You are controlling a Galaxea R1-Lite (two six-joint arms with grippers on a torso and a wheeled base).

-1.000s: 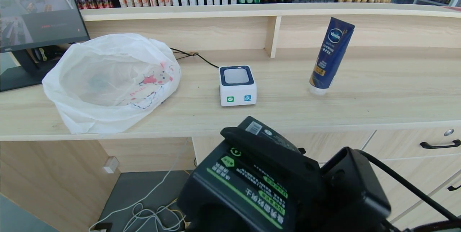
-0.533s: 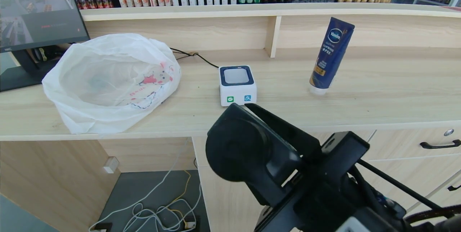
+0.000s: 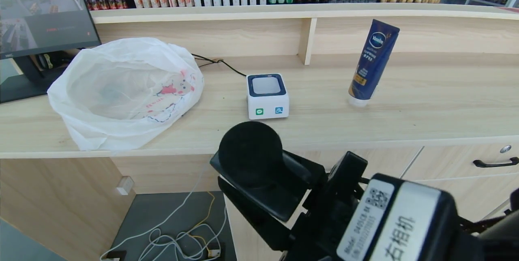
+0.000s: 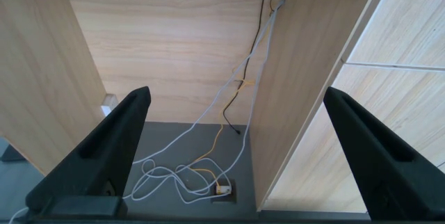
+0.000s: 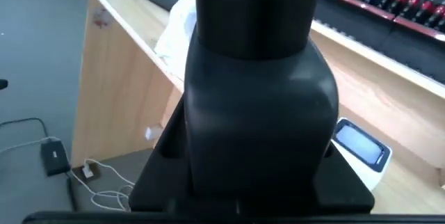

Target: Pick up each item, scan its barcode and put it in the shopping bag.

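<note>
On wooden counter point(image 3: 405, 115), shopping bag point(image 3: 121, 90), scanner point(image 3: 267, 95)

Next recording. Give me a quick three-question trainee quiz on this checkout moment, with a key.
1. True or false: the blue tube stands upright on the counter, to the robot's right of the scanner.
2. Multiple choice: the right gripper is shut on A) the blue tube, B) a black bottle, C) the scanner.
3. Fill in: the left gripper, down in front of the counter above floor cables, has its jaws ___.

Key: 1 true; 2 B; 3 open.
</note>
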